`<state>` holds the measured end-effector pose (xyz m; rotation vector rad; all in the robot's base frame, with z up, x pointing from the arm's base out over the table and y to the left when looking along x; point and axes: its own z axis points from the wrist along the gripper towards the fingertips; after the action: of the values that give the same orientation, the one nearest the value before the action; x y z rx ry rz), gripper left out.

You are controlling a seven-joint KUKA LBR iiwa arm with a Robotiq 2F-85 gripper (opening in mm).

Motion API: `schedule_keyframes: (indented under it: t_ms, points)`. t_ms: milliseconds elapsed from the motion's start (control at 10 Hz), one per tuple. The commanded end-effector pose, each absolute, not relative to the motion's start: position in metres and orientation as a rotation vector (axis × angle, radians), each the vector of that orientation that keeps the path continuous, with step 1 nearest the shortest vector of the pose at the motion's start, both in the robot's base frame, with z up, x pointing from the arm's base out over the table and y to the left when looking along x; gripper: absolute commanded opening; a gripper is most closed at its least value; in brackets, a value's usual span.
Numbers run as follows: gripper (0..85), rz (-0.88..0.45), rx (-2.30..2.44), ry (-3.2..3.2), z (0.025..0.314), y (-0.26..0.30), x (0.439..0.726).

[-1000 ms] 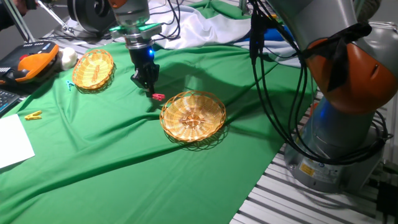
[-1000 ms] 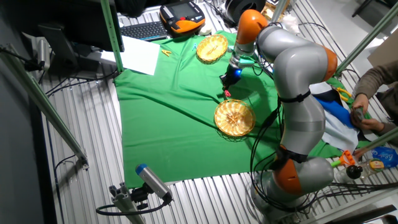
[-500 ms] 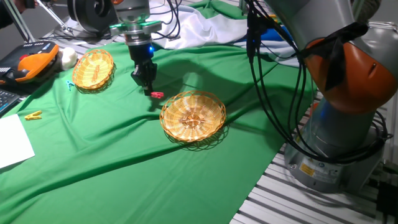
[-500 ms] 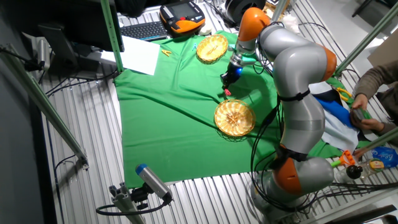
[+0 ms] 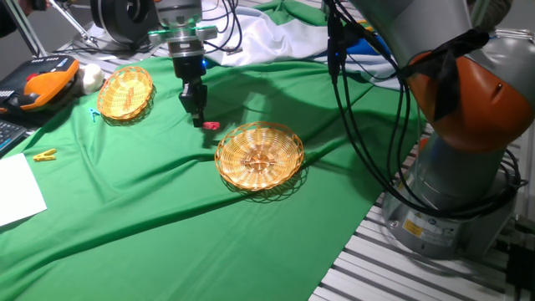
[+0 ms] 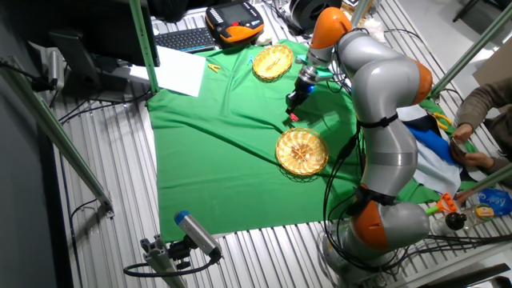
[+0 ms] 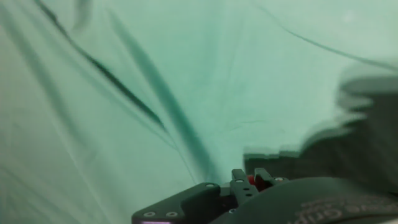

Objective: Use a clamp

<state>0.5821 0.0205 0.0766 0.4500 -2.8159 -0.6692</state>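
The clamp [image 5: 211, 126] is a tiny red clip at the tips of my gripper [image 5: 200, 122], just left of the nearer wicker basket [image 5: 261, 156] and a hand's width above the green cloth. The fingers stand close together on it, and its red end sticks out to the right. In the other fixed view the clamp [image 6: 294, 118] sits under the gripper [image 6: 292, 111]. In the hand view a red bit of the clamp [image 7: 251, 181] shows between the fingertips, over blurred green cloth.
A second wicker basket [image 5: 125, 92] lies at the back left. A yellow clip [image 5: 43, 155] and a white paper sheet [image 5: 17, 192] lie at the left edge, with an orange pendant [image 5: 38, 84] behind. The arm's base [image 5: 451, 176] stands right.
The fingers have stayed closed on the clamp. The hand and the clamp have risen slightly and shifted a little away from the near basket.
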Motion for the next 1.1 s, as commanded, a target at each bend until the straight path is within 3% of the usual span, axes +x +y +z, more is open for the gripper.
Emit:
schedule_keyframes:
  t_ms: [0,1000]
  points:
    - [0.0,-0.716,0.476,-2.826,0.0763,0.02,0.5821]
    - [0.0,-0.791,0.649,-2.808,0.0756,0.0193,0.5817]
